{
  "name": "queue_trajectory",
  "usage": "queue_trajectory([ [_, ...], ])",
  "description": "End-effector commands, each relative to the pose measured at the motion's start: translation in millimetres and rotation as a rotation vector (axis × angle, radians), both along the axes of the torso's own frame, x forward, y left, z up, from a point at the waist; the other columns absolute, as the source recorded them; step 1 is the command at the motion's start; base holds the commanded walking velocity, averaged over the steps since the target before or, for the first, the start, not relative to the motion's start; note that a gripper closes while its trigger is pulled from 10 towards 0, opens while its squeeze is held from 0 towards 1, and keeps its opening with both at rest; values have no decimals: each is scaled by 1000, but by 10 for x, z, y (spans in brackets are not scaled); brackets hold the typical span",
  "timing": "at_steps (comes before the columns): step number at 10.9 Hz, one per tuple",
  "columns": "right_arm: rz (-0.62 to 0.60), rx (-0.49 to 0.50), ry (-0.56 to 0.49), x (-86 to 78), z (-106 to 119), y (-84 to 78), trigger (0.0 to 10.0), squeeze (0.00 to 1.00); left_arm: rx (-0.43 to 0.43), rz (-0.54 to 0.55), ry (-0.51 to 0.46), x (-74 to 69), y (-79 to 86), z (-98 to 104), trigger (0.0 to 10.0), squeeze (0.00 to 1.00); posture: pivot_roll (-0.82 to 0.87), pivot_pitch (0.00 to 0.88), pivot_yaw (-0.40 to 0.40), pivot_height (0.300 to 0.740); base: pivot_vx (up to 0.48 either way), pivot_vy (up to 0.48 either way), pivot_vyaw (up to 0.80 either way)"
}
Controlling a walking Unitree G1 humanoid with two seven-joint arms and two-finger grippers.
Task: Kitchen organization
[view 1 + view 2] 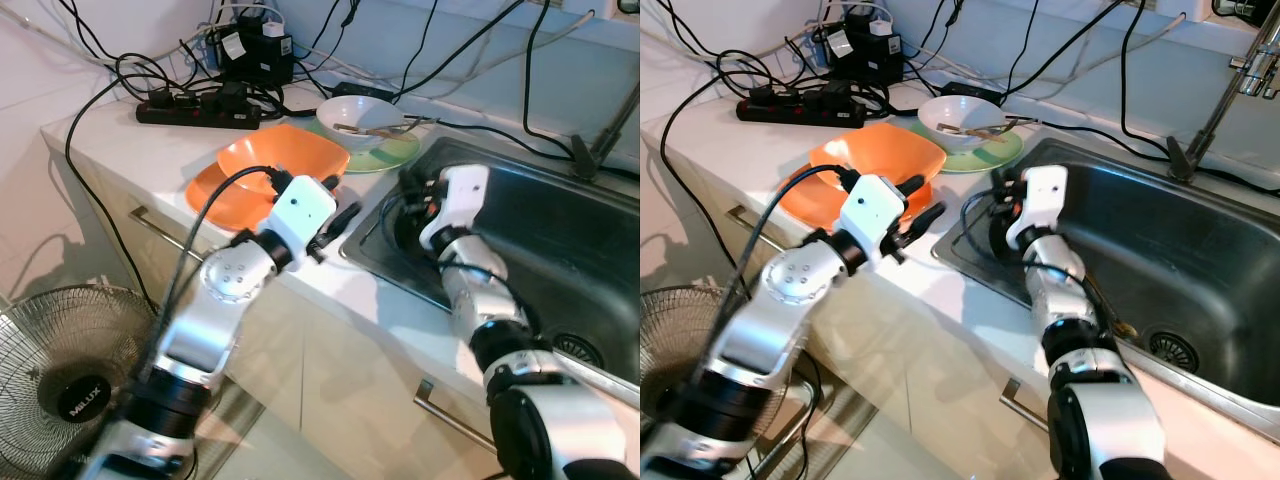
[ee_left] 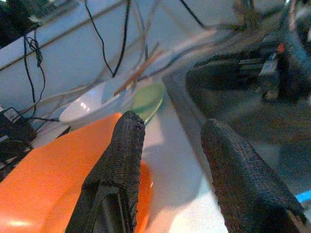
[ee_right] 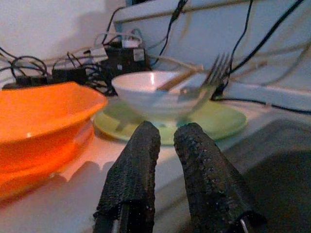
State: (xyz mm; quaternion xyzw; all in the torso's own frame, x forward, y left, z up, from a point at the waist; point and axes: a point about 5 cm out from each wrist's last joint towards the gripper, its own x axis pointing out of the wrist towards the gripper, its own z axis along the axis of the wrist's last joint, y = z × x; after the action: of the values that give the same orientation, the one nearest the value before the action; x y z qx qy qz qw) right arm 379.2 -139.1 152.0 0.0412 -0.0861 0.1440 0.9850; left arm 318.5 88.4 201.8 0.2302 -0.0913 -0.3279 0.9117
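Note:
An orange square bowl (image 1: 285, 155) rests on an orange plate (image 1: 212, 198) on the white counter. Behind it, a white bowl (image 1: 360, 118) holding chopsticks and a fork stands on a green plate (image 1: 398, 155). My left gripper (image 1: 338, 222) hovers open over the counter edge, just right of the orange dishes; its fingers (image 2: 124, 160) frame bare counter beside the orange rim. My right gripper (image 1: 408, 190) sits low at the steel sink's (image 1: 560, 230) left rim, shut and empty, pointing toward the white bowl (image 3: 155, 94) and green plate (image 3: 214, 119).
A black power strip (image 1: 195, 115) and tangled cables crowd the counter's back. The faucet base (image 1: 585, 160) stands behind the sink, with a drain (image 1: 575, 348) at its bottom. A floor fan (image 1: 60, 370) stands at lower left. Drawer handles (image 1: 150, 225) line the cabinet front.

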Motion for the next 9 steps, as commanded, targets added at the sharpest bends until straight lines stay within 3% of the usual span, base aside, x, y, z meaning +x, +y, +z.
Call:
queue_trajectory([
  [1, -1, 12, -5, -11, -1, -28, 10000, 0, 44, -28, -30, -29, -15, 106, 10000, 0, 231, 15, -34, 740, 0, 0, 0],
  [2, 14, 17, 0, -25, -13, -18, 10000, 0, 126, -28, -41, -58, 79, 134, 10000, 0, 236, 17, -36, 740, 0, 0, 0],
  [3, 23, 21, 3, -31, -20, -11, 10000, 0, 157, 2, -56, -57, 188, 174, 10000, 0, 239, 17, -36, 740, 0, 0, 0],
  [7, 41, 23, 13, -45, -42, 24, 10000, 0, 196, 85, -42, -3, 425, 217, 10000, 0, 238, 17, -36, 740, 0, 0, 0],
  [8, 42, 22, 14, -45, -44, 25, 10000, 0, 165, 104, -36, 18, 457, 221, 10000, 1000, 238, 17, -36, 740, 0, 0, 0],
  [9, 40, 19, 15, -45, -45, 22, 10000, 0, 163, 131, -38, 45, 483, 223, 10000, 1000, 236, 17, -37, 740, 0, 0, 0],
])
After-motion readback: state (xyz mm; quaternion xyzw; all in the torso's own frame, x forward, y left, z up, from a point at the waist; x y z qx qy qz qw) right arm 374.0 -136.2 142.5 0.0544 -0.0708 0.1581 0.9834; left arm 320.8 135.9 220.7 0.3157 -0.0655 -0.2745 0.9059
